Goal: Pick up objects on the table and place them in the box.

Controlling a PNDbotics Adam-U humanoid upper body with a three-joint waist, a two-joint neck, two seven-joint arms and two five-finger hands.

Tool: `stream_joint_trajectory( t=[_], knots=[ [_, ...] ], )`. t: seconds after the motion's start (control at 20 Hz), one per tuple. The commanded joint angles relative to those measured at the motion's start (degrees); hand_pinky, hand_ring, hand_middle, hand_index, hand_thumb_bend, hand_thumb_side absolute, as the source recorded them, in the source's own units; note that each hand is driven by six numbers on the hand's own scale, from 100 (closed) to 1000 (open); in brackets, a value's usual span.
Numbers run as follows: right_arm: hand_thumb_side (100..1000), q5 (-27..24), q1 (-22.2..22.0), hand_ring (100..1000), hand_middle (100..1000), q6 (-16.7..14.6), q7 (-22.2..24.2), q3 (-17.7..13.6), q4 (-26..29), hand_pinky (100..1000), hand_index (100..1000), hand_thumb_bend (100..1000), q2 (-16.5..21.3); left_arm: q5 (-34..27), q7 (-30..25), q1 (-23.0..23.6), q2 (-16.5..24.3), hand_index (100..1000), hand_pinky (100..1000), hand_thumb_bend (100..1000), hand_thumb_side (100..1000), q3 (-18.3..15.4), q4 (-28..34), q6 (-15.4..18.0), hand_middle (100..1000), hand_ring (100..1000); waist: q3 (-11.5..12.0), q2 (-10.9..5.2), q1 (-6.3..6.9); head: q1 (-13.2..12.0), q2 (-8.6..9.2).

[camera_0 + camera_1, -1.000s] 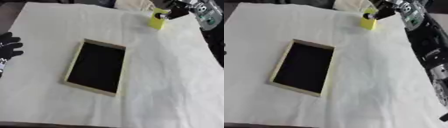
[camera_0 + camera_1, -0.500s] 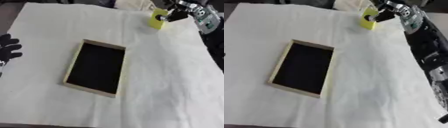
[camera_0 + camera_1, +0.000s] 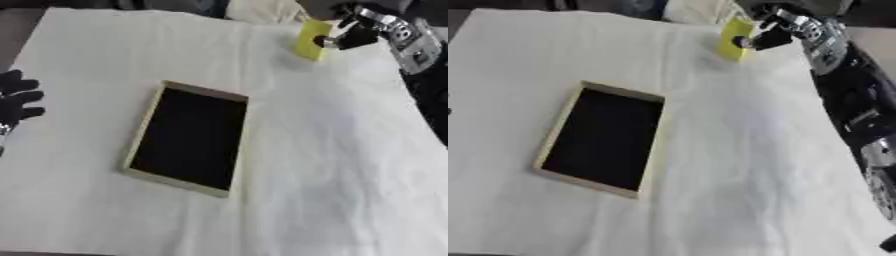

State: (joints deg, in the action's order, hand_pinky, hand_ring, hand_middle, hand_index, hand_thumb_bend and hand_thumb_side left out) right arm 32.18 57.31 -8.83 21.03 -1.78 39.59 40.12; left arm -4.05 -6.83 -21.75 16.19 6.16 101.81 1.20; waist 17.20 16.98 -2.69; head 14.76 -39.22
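My right robot hand [image 3: 350, 36] has its open fingers at the small yellow rectangular block [image 3: 311, 40], far beyond the shallow tan-rimmed box with a black inside [image 3: 188, 137] on the white cloth-covered surface [image 3: 332, 165]. I judge this the pick-up step; next I must get my open fingers around it and close them. The block stands upright, plain-faced. My left robot hand [image 3: 16, 97] idles, fingers spread, left of the box.

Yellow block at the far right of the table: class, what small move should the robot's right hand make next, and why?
Probably move the open hand around the block, then close on it. The right hand seems open beside the yellow block, which stands at the cloth's far edge, well away from the box. The box looks empty. The left hand rests open at the left edge.
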Motion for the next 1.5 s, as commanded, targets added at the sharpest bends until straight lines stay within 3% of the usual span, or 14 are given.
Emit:
stream_joint_trajectory(
  t=[0.05, 1.5],
  knots=[
    [472, -0.6, 0.5, 858, 891, 0.2, -0.2, -0.5, 0.1, 839, 1000, 419, 2.2, -0.1, -0.2, -0.9, 0.7, 905, 804, 379, 669, -0.1, 1.0, 0.2, 778, 828, -0.1, -0.92, 0.12, 0.1, 0.62],
    [471, -0.2, 0.0, 856, 880, 0.2, -0.9, -0.5, -1.5, 838, 977, 406, 1.1, -0.2, -0.5, -1.0, 0.5, 906, 808, 373, 675, -0.1, 1.1, 0.2, 780, 829, 0.8, -0.06, 0.27, 0.5, 0.11]
  ],
)
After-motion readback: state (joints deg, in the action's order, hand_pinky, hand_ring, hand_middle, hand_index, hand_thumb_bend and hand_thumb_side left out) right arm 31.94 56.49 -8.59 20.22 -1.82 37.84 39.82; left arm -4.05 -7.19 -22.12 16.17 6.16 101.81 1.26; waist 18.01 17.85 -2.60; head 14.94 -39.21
